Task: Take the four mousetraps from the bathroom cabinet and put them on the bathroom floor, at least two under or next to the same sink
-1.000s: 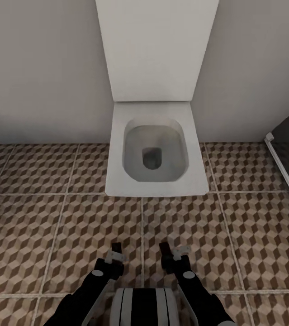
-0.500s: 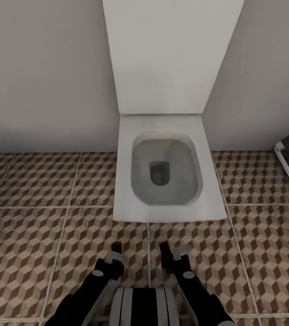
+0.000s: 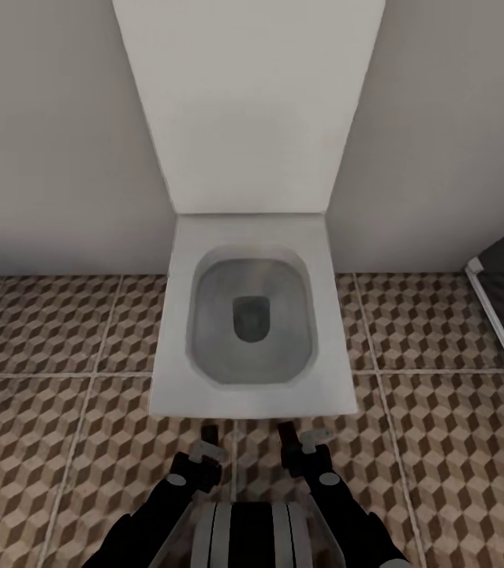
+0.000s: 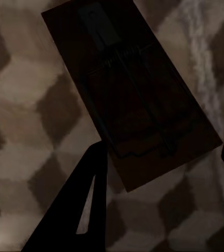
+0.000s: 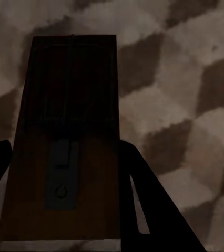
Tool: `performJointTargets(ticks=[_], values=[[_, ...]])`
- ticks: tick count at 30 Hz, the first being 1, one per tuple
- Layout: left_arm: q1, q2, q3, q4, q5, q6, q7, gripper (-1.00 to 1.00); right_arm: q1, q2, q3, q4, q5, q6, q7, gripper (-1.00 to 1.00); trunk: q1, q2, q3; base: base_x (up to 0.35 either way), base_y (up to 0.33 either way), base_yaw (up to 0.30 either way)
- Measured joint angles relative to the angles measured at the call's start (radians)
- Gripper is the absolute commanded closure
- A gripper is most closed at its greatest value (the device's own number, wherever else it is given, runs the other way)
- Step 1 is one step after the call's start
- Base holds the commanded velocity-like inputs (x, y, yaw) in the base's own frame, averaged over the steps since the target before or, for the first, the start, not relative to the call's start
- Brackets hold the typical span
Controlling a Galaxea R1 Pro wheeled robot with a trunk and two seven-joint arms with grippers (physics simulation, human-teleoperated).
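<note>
A: What does the head view look down on?

B: A white square toilet (image 3: 252, 315) with its lid up against the pale wall, standing on the bathroom floor (image 3: 62, 442) of large square tiles printed with brown, beige and white cubes. At the right edge there is a dark panel with a white frame rail (image 3: 500, 331).

A: And the arms?

B: Both black arms reach forward low in that view, just short of the toilet's front edge. The left gripper (image 3: 207, 442) and the right gripper (image 3: 297, 439) sit side by side, near each other.

A: Is either one carrying something?

B: Yes — the left wrist view shows a flat rectangular brown wooden mousetrap (image 4: 130, 89) with dark metal wire, lying between the two dark fingers (image 4: 75, 210) of the left gripper, clamped there. The right wrist view shows a second brown wooden mousetrap (image 5: 70, 142) with wire and a small plate, gripped between that gripper's fingers (image 5: 149, 210) — the cube-patterned tiles lie behind it.

A: Are the traps touching the floor?

B: I cannot tell from these views.
</note>
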Motion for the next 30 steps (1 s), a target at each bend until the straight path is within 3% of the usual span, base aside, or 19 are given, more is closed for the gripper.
performJointTargets(ticks=[30], values=[[0.0, 0.001, -0.001, -0.003, 0.0, 0.0, 0.0, 1.0, 0.0, 0.0, 0.0, 0.0, 0.0, 0.0, 0.0, 1.0, 0.0, 0.0, 0.0, -0.021, -0.006, 0.0]])
